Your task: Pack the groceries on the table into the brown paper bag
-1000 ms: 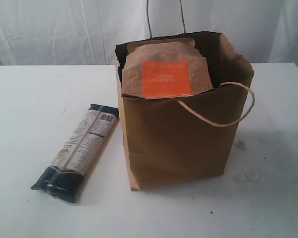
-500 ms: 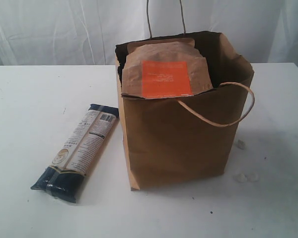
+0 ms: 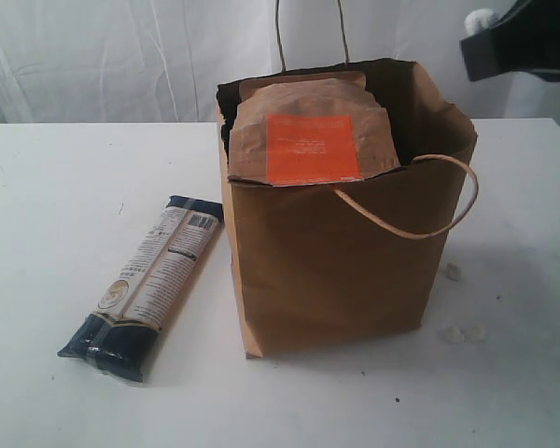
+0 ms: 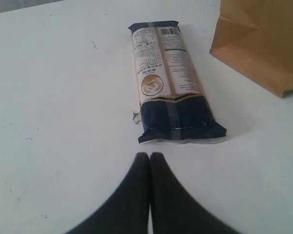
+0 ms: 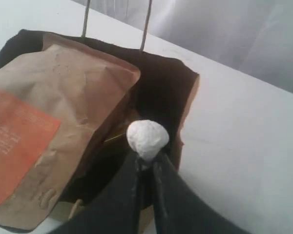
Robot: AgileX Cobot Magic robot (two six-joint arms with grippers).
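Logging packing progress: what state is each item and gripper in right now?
Large brown paper bag: upright, open.
Brown orange-labelled pouch: inside bag, top protruding.
Long dark-blue-and-beige pasta packet: flat on table, unpacked.
Left gripper: shut, empty.
Right gripper: shut on small white lump.

Brown paper bag point(image 3: 336, 280) stands upright, orange-labelled pouch point(image 3: 308, 135) poking out; pasta packet point(image 3: 149, 285) lies flat just beside.

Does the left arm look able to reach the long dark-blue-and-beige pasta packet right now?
Probably yes. The long dark-blue-and-beige pasta packet lies flat on the white table, nothing on it, beside the brown paper bag, just ahead of the left gripper, whose jaws are shut and would need opening.
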